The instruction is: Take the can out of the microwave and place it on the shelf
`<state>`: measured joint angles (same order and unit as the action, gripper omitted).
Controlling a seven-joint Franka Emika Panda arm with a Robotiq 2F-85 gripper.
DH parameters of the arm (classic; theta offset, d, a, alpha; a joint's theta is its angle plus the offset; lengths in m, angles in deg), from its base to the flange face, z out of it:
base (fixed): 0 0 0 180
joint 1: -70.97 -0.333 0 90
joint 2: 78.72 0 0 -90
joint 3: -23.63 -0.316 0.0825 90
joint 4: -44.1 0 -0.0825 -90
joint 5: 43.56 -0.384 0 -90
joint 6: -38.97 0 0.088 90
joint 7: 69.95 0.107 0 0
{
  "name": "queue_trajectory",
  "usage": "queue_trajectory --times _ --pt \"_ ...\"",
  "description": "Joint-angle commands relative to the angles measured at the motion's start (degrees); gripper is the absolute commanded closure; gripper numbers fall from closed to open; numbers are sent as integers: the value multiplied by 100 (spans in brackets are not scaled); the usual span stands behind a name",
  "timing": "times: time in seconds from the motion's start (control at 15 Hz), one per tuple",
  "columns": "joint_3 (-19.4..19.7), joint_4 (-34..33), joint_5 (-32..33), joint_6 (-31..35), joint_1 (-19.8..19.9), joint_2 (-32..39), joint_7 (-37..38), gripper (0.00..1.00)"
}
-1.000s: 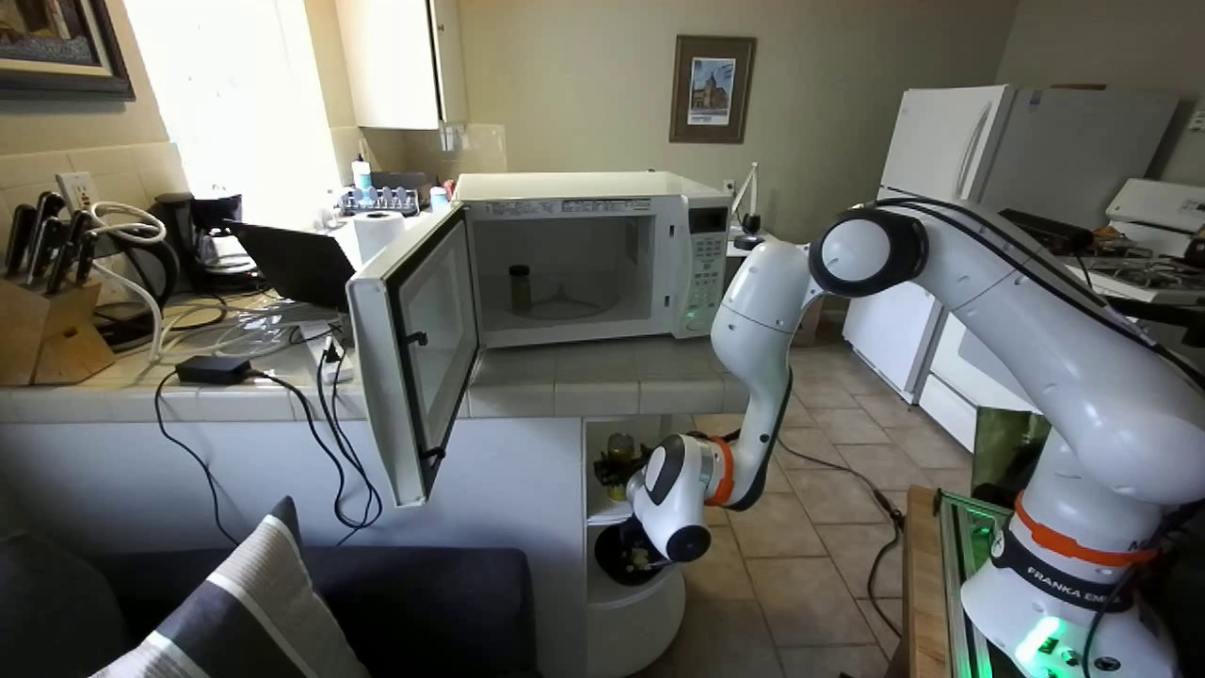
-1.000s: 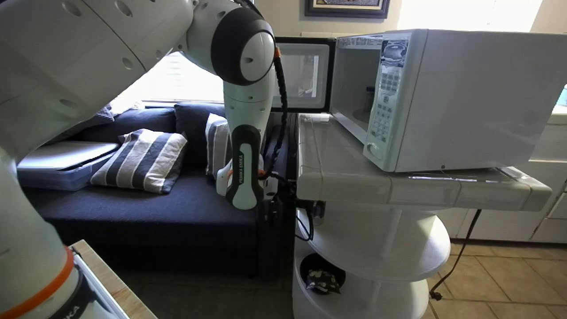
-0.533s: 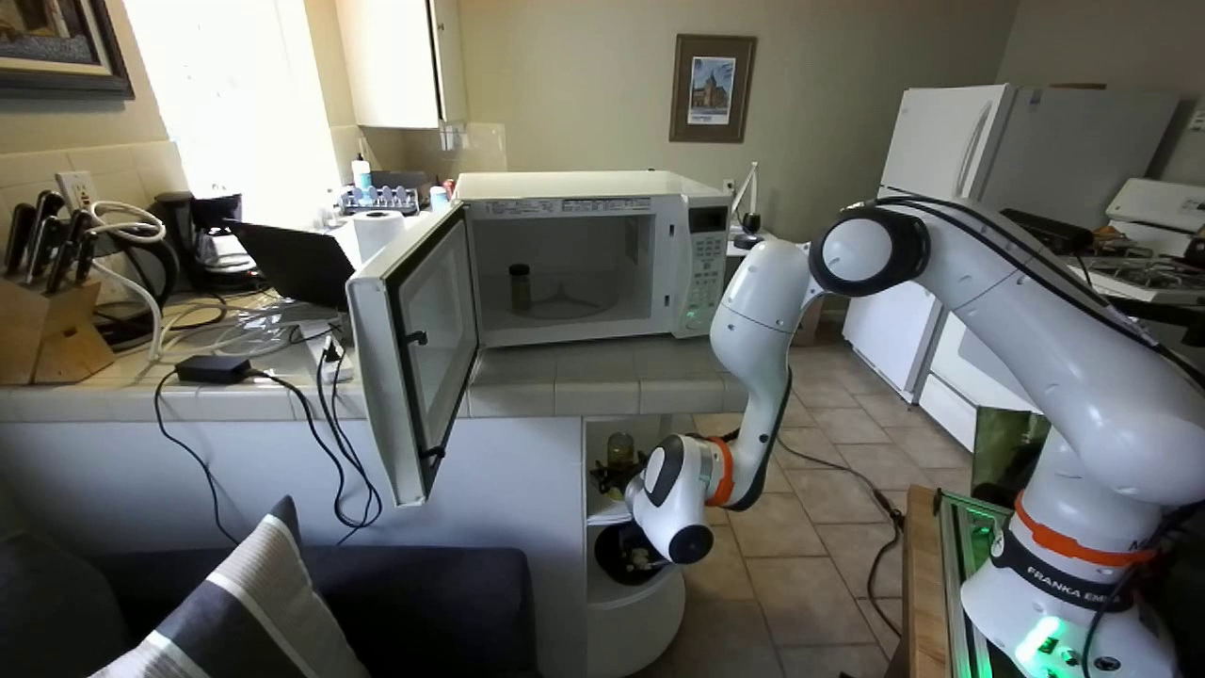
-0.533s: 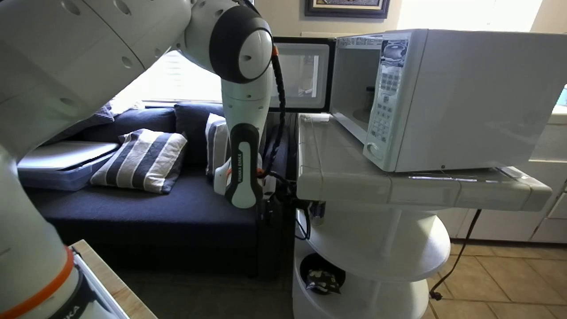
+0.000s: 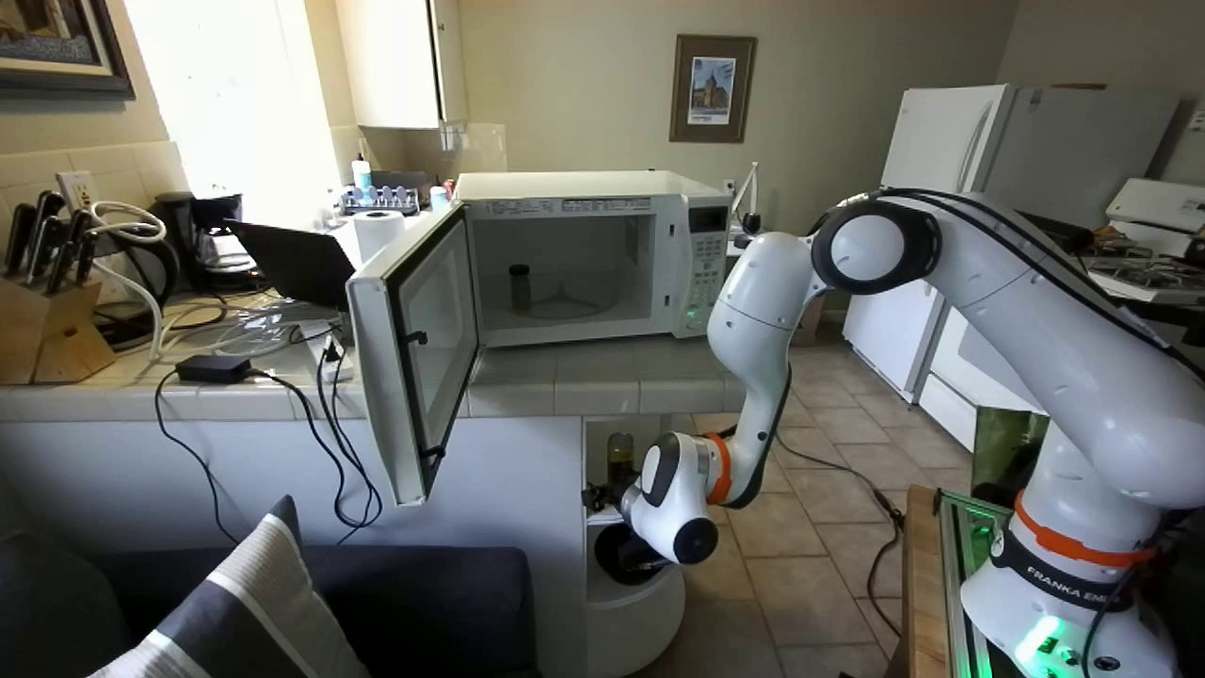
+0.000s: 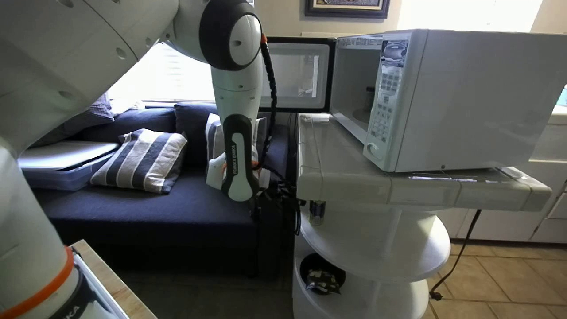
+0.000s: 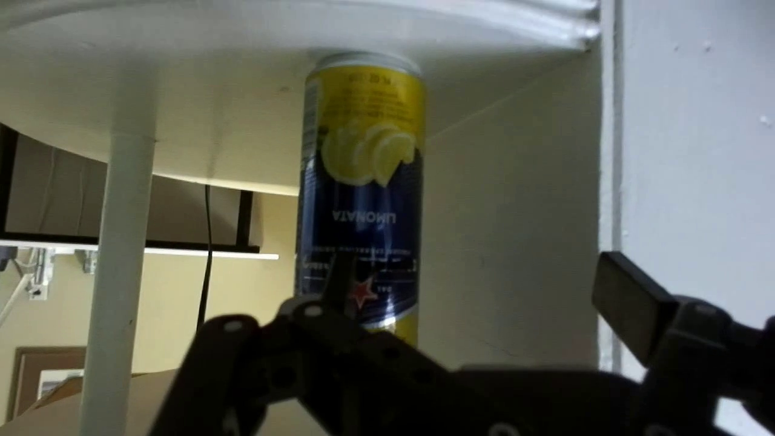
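Note:
A yellow and dark blue can [image 7: 363,200] stands upright on the white shelf [image 7: 212,48], in the upside-down wrist view. In both exterior views the can [image 5: 620,450] [image 6: 317,213] stands on the upper shelf board [image 6: 390,252] under the counter. My gripper [image 7: 484,297] is open and empty in front of the can. One dark finger overlaps the can in the picture, and the other is well to its side. In an exterior view the gripper [image 5: 604,497] is low in front of the shelf. The white microwave [image 5: 593,186] [image 6: 478,102] is on the counter.
The microwave door [image 5: 414,367] is swung open. A dark-lidded jar [image 5: 520,290] is inside the microwave. The tiled counter edge [image 6: 345,188] overhangs the shelf. A black bowl [image 6: 340,268] with a packet is on the lower board. A dark sofa [image 6: 177,210] is beside the shelf.
My gripper has drawn back from the can, out of the shelf and toward the sofa side. The can stays upright on the shelf and now shows more fully.

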<state>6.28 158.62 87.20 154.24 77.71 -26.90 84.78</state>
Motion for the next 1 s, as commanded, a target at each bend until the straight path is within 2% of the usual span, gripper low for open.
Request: queue_trajectory --times 0.0,0.47,0.8,0.93 --pt "86 248 -510 670 -74 -342 -116 0" --pt "75 967 -1373 1494 -159 -1170 -490 0" --pt "22 1756 -1627 2108 -277 -2126 -530 0" --pt "20 2125 -1581 2667 -254 -2590 -644 0"
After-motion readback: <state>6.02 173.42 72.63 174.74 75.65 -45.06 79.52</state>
